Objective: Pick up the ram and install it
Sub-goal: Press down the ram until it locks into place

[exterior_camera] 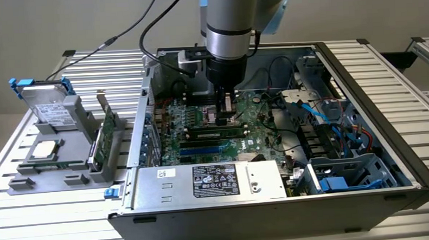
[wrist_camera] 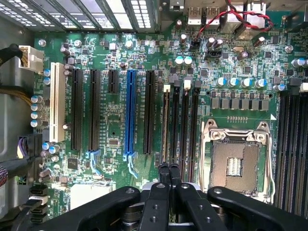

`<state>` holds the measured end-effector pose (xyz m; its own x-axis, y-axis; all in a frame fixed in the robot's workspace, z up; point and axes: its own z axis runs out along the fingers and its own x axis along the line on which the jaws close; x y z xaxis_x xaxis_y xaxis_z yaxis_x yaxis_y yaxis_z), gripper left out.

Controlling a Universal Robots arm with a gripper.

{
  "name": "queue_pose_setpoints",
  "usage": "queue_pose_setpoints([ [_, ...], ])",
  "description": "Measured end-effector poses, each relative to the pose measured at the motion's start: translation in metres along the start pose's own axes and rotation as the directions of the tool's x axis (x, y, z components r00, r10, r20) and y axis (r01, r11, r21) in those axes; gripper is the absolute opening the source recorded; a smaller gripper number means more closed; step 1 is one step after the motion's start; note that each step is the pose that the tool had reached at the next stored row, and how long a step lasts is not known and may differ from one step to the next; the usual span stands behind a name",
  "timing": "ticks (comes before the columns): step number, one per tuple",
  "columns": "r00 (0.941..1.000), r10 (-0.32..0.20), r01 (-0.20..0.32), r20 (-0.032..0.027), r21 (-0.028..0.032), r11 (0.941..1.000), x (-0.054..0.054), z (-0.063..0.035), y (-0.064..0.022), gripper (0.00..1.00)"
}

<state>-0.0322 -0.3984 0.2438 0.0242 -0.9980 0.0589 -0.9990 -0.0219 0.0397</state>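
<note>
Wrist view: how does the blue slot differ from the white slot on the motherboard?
The blue slot is blue; the white slot is cream-white. The blue slot stands between black slots, the white slot at the end of the row, near the cables. The blue slot looks narrower than the white slot. Both are long, parallel and empty.

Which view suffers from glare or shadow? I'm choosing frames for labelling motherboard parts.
Exterior view: even light, though the arm shades the motherboard under the gripper, and the power supply lid shines mildly. Wrist view: the board is brightly lit, the gripper is dark in the foreground, and daylight blows out the rear vent slots.
</note>
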Motion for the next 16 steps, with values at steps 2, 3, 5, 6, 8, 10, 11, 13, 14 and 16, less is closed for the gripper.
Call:
queue_pose_setpoints([
  [2,0.9997,0.026,-0.026,0.0011,-0.0023,0.9997,-0.0001,0.0001,0.0,0.1],
  [3,0.9991,0.041,-0.041,0.0019,-0.0031,0.9991,-0.0001,0.0001,0.0,0.1],
  [5,0.9972,0.075,-0.075,0.0031,-0.0052,0.9971,-0.0001,0.0001,0.0,0.1],
  [6,0.9957,0.093,-0.093,0.0037,-0.0063,0.9957,-0.0001,0.0001,0.0,0.1],
  [8,0.9919,0.127,-0.127,0.0049,-0.0085,0.9919,-0.0001,0.0002,0.0,0.1],
  [10,0.9869,0.161,-0.161,0.0059,-0.0107,0.9869,-0.0001,0.0002,0.0,0.1],
  [11,0.984,0.178,-0.178,0.0064,-0.0119,0.9839,-0.0001,0.0003,0.0,0.1],
  [13,0.9768,0.214,-0.214,0.0075,-0.0142,0.9768,-0.0001,0.0005,0.0,0.1],
  [14,0.973,0.231,-0.231,0.0079,-0.0154,0.9729,-0.0001,0.0006,0.0,0.1],
  [16,0.9642,0.265,-0.265,0.0088,-0.0178,0.9641,-0.0001,0.0011,0.0,0.1],
])
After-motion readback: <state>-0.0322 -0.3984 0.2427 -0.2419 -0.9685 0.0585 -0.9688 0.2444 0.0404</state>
